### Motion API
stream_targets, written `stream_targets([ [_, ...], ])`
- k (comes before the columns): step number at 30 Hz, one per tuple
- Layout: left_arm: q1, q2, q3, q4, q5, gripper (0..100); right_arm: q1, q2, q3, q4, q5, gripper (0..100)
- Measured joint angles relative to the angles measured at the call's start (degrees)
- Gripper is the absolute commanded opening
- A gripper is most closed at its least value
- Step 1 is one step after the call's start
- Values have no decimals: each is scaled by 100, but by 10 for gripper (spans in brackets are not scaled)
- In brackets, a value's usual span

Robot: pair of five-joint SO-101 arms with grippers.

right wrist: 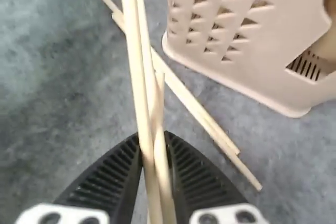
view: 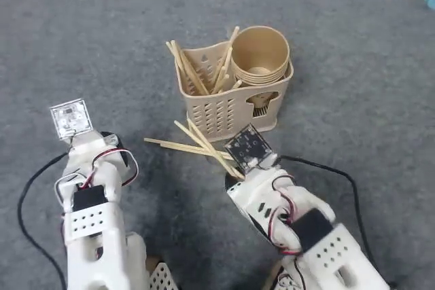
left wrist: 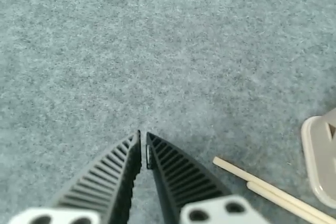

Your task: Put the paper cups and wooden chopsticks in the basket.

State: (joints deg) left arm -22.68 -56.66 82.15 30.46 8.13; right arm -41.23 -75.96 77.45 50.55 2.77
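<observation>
Left gripper (left wrist: 143,137): near left, low over the grey carpet (left wrist: 157,45). Fingers together, nothing between them.

Right gripper (right wrist: 153,148): near right, just in front of the basket. Fingers clamped on a held pair of chopsticks (right wrist: 137,72), gripped near one end. The sticks run forward from the jaws towards the basket's near left corner. Cannot tell whether their far tips rest on the carpet.

Loose chopsticks (view: 178,145): lying flat on the carpet between the two arms, just in front of the basket. They cross under the held pair and are apart from the left gripper.

Basket (view: 224,108): centre of the scene, upright, beige with slotted walls, beyond both grippers.
- Left compartment: a bundle of standing chopsticks (view: 192,73), leaning at mixed angles, tops above the rim.
- Right compartment: paper cups (view: 261,55), nested in one stack, mouth up, top cup above the rim.
</observation>
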Motion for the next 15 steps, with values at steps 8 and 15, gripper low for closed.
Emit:
stream_targets([
  [8,0,0,0,0,0,13,0,-1125,1257,-1037,0,12],
  [15,0,0,0,0,0,13,-88,-1248,1380,-1134,18,35],
])
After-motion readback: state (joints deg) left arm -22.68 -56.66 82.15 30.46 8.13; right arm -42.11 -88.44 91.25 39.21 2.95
